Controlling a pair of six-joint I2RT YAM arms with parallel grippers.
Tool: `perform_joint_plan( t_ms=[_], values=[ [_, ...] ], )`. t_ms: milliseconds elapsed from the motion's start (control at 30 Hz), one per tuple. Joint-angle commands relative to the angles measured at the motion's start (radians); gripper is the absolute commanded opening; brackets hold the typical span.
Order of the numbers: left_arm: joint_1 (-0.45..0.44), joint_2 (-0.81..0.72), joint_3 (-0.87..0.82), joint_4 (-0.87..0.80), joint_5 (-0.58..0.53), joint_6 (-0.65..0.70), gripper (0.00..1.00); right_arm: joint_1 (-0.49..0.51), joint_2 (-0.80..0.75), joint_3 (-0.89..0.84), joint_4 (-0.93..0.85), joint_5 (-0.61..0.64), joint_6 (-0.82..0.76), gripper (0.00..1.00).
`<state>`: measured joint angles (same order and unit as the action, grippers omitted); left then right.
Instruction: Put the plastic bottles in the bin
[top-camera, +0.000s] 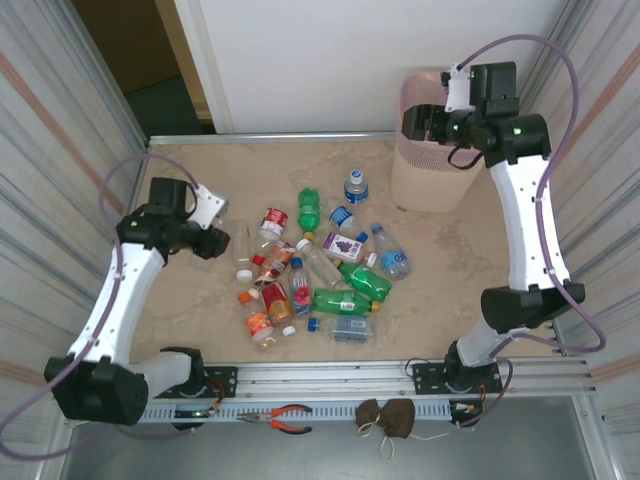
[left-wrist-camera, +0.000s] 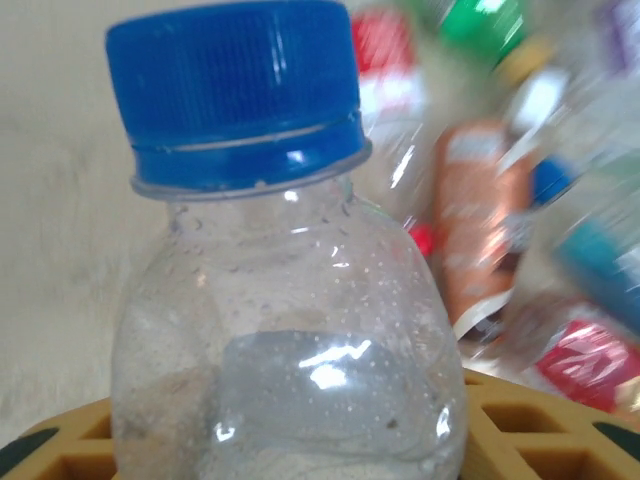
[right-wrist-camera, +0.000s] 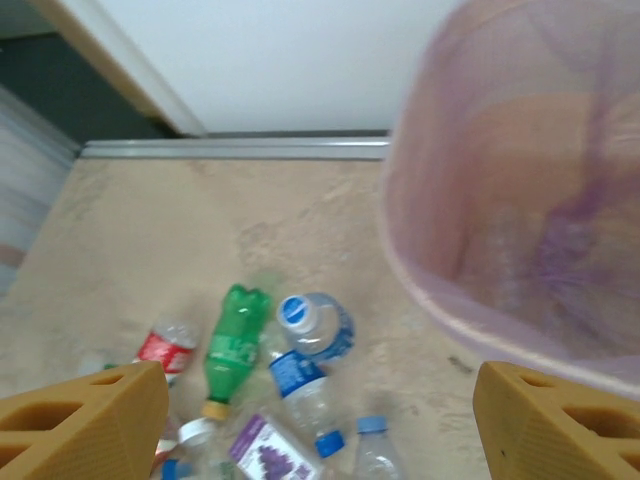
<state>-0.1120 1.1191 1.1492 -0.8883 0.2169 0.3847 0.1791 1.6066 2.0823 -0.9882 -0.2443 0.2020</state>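
Several plastic bottles (top-camera: 320, 270) lie in a loose pile mid-table, among them a green one (top-camera: 309, 212) and a purple-labelled one (top-camera: 343, 246). My left gripper (top-camera: 217, 241) is at the pile's left edge. In the left wrist view a clear bottle with a blue cap (left-wrist-camera: 290, 330) sits between the yellow fingers (left-wrist-camera: 530, 430), touching both sides. The pale-pink bin (top-camera: 425, 180) stands at the back right. My right gripper (top-camera: 420, 122) hovers open beside the bin's rim (right-wrist-camera: 450, 300) with nothing between its fingers (right-wrist-camera: 85, 420). On the table to its left lie a green bottle (right-wrist-camera: 233, 345) and a blue-labelled one (right-wrist-camera: 315, 325).
Corrugated walls close in the left and right sides, and a metal rail (top-camera: 270, 138) runs along the back edge. Orange-handled pliers (top-camera: 280, 418) and a brown pouch (top-camera: 388, 418) rest on the front ledge between the arm bases.
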Motion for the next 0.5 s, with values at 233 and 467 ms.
perform_joint_plan(
  t_ms=[233, 467],
  values=[
    [-0.060, -0.170, -0.002, 0.453, 0.608, -0.237, 0.47, 0.175, -0.291, -0.454, 0.637, -0.331, 0.101, 0.85],
    [-0.211, -0.187, -0.058, 0.767, 0.723, -0.342, 0.47, 0.328, -0.343, -0.519, 0.774, -0.479, 0.025, 0.85]
  ],
)
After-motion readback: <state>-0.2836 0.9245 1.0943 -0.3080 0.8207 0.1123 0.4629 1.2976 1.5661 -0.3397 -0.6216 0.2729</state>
